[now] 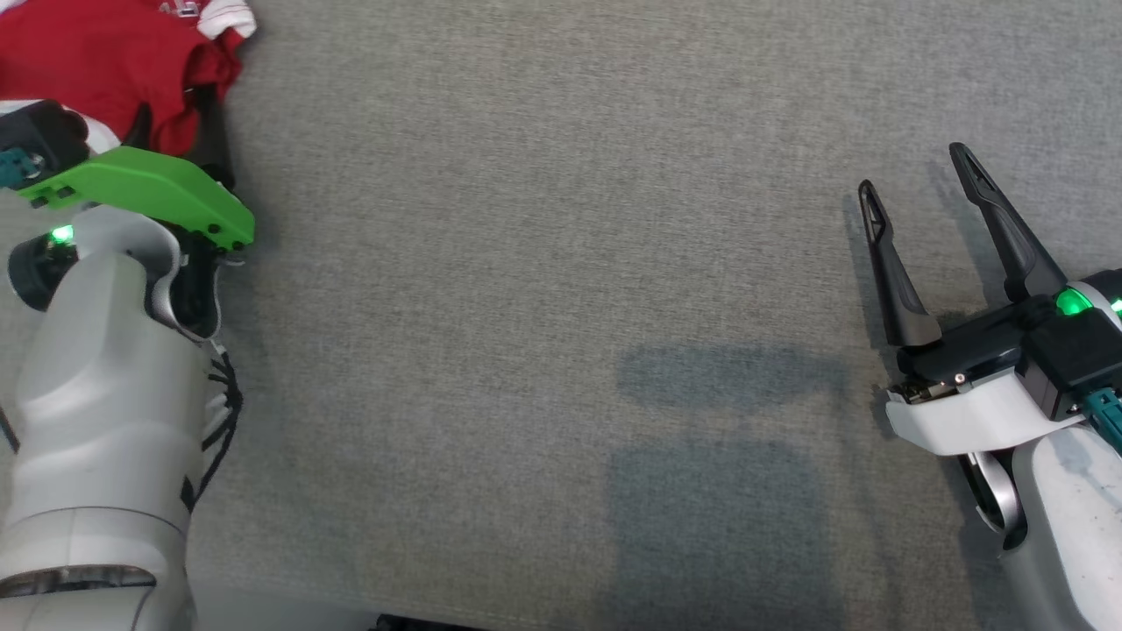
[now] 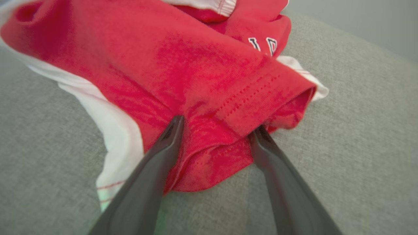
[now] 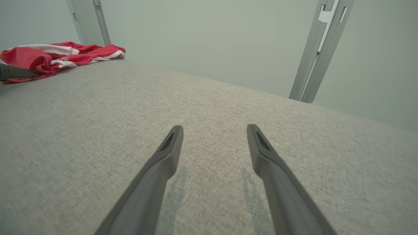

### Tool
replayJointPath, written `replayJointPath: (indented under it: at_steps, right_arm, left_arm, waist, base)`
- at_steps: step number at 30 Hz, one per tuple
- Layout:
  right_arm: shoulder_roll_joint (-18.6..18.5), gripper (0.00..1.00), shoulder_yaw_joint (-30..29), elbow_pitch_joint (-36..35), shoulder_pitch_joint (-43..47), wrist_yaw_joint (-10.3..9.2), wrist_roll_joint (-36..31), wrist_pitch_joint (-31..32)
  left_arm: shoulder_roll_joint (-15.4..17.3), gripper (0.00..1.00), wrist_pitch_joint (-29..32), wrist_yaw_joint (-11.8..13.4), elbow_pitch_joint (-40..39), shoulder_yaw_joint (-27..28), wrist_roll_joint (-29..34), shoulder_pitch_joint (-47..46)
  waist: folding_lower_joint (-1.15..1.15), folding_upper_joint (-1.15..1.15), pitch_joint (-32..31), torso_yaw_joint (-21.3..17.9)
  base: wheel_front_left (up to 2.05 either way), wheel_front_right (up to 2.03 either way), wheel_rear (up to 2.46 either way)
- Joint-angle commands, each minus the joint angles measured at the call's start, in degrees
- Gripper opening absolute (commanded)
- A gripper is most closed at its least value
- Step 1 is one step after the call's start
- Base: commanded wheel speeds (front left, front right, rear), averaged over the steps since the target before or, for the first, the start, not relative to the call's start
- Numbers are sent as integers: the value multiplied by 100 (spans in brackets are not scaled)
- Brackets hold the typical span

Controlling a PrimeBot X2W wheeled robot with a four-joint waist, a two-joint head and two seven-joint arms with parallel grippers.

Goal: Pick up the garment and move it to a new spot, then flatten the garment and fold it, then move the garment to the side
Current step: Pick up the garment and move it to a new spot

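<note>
1. Left gripper [image 2: 218,125] stands wide, its tips straddling the near hem of the crumpled red-and-white garment [image 2: 183,65].
2. Right gripper [image 1: 913,171] gapes wide too, over the grey cloth surface [image 1: 526,263], well apart from the garment.

Grey woven surface [image 1: 561,263] below a plain pale wall [image 3: 212,39].
The fabric covering spans the head view, with two blurred darker shadow patches [image 1: 719,491] near its lower middle. In the right wrist view, a grey metal upright [image 3: 321,52] stands beyond its far edge, and slimmer uprights [image 3: 98,23] stand at upper left.
</note>
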Motion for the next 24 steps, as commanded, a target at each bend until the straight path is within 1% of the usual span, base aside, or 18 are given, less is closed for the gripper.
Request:
replayJointPath:
  at_steps: [1, 3, 4, 5, 7, 10, 13, 15, 17, 20, 21, 24]
  right_arm:
    - [31, 100, -4, 4, -7, -9, 29, -16]
    - [56, 100, -4, 61, 63, -9, 46, -16]
    - [73, 100, -1, 79, 78, -9, 56, -16]
    - [89, 100, 15, 102, 97, -9, 63, -15]
    - [136, 100, 46, 128, 141, -9, 83, -15]
    - [231, 100, 59, 161, 252, -9, 120, -16]
    - [352, 100, 36, 208, 399, -9, 135, -17]
    - [458, 100, 27, 232, 527, -9, 158, -17]
    - [562, 100, 28, 263, 660, -9, 171, -17]
    - [714, 100, -32, 281, 869, -9, 196, -16]
    - [751, 100, -43, 293, 934, -9, 198, -17]
    - [836, 100, -77, 284, 1080, -9, 210, -16]
  left_arm:
    - [82, 100, 9, 6, 162, 5, -22, -119]
    - [68, 100, 49, 2, 410, -34, -35, -85]
    - [55, 30, 49, -1, 493, -44, -44, -60]
    - [68, 0, 16, -8, 554, -57, -31, -38]
    - [96, 0, -103, -17, 588, -134, 8, 32]
    - [188, 0, -407, -29, 360, -320, 117, 172]
    - [172, 0, -559, -31, -129, -565, 106, 377]
    - [221, 0, -610, -26, -635, -756, 36, 589]
    - [335, 0, -593, -17, -1259, -939, -21, 877]
    - [431, 0, -306, -12, -2543, -1204, -95, 1416]
    - [467, 0, -156, -8, -3076, -1267, -104, 1626]
    - [576, 0, 462, 208, -4899, -1374, -204, 2249]
  waist:
    - [-1, 0, 508, -669]
    - [-1, 0, 393, -661]
    - [-1, 0, 336, -652]
    - [-1, 0, 260, -645]
    - [-1, 0, 92, -635]
    - [-1, 0, -222, -621]
    - [-1, 0, -577, -616]
    - [-1, 0, -833, -648]
    - [-1, 0, -1095, -715]
    - [-1, 0, -1432, -829]
    - [-1, 0, -1547, -875]
    - [-1, 0, -1749, -1014]
  base:
    - [0, 0, 0]
    - [0, 0, 0]
    - [0, 0, 0]
    - [0, 0, 0]
    - [0, 0, 0]
    - [0, 0, 0]
    - [0, 0, 0]
    - [0, 0, 0]
    - [0, 0, 0]
    - [0, 0, 0]
    - [0, 0, 0]
    - [0, 0, 0]
